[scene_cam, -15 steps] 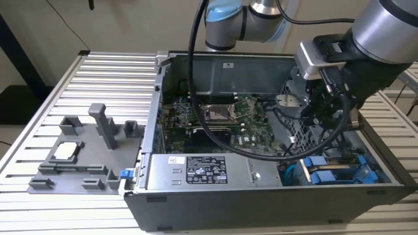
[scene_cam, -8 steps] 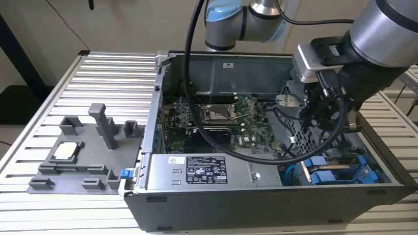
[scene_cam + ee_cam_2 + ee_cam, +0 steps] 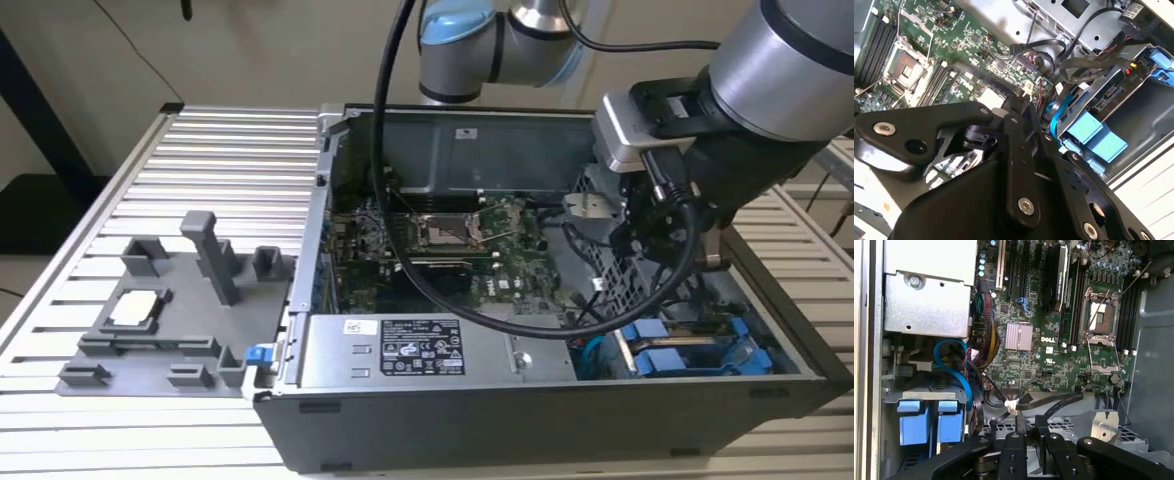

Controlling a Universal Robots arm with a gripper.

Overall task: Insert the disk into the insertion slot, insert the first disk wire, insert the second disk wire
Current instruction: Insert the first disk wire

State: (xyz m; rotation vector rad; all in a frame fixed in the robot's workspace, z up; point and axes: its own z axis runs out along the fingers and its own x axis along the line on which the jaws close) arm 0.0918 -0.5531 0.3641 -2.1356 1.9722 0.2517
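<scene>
Inside the computer case [image 3: 534,425], the disk [image 3: 929,422] sits in the insertion slot [image 3: 893,394]; the gripper [image 3: 1029,429] is closing near a black wire [image 3: 1013,406].

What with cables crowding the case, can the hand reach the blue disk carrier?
Probably yes: the hand hangs in the open case near the blue disk carrier, whose top looks uncovered, though a blue cable loops close by.

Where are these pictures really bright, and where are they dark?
In the exterior view, light gleams on the arm's silver tube, while the inside of the computer case looks dim. In the second wrist view, the slatted table is washed out white and the gripper is a dark shape. In the first wrist view, the grey metal box is brightest.
</scene>
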